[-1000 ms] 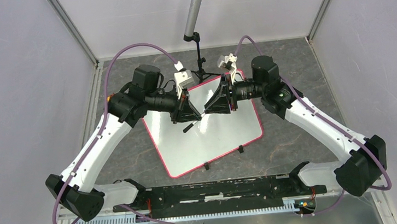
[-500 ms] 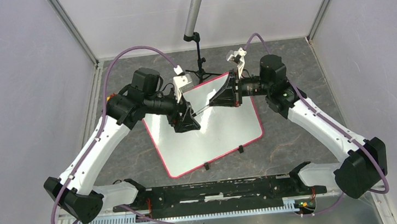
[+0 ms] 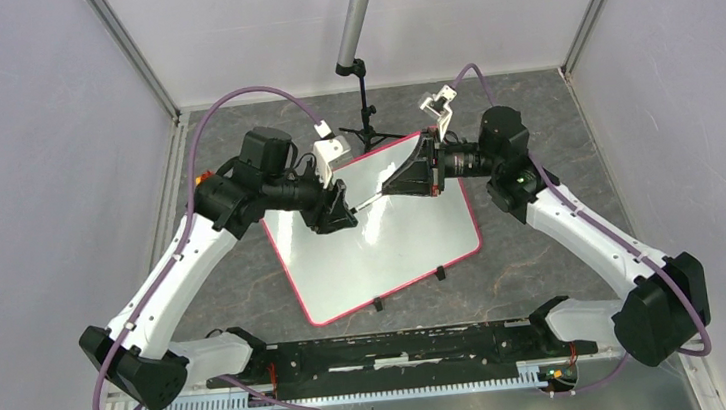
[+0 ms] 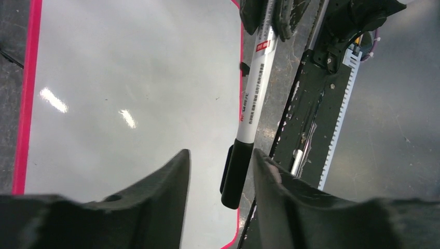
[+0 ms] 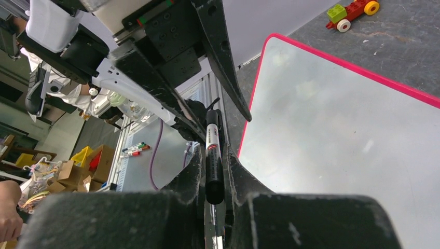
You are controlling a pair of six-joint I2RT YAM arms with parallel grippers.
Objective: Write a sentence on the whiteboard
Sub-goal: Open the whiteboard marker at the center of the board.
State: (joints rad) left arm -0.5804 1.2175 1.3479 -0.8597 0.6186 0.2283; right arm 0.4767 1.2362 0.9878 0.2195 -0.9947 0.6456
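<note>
Large white rectangular whiteboard [image 3: 394,252] with a pink-red rim lies flat on the grey stone-look table [image 3: 552,126]. Above it, the right gripper [image 3: 386,190] clamps a white, black-capped marker [image 4: 252,93]. The left gripper [image 4: 220,158] has its jaws apart (cap between them).

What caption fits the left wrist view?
Right gripper holds marker, cap end inside open left gripper, above blank whiteboard.

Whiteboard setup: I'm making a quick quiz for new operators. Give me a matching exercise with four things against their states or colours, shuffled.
Things:
1. marker
2. whiteboard
3. left gripper
4. right gripper

States:
A. shut on the marker
B. blank, pink-red rim
C. white barrel, black cap on
D. open, a finger on either side of the cap

Pairs: 1-C, 2-B, 3-D, 4-A
</note>
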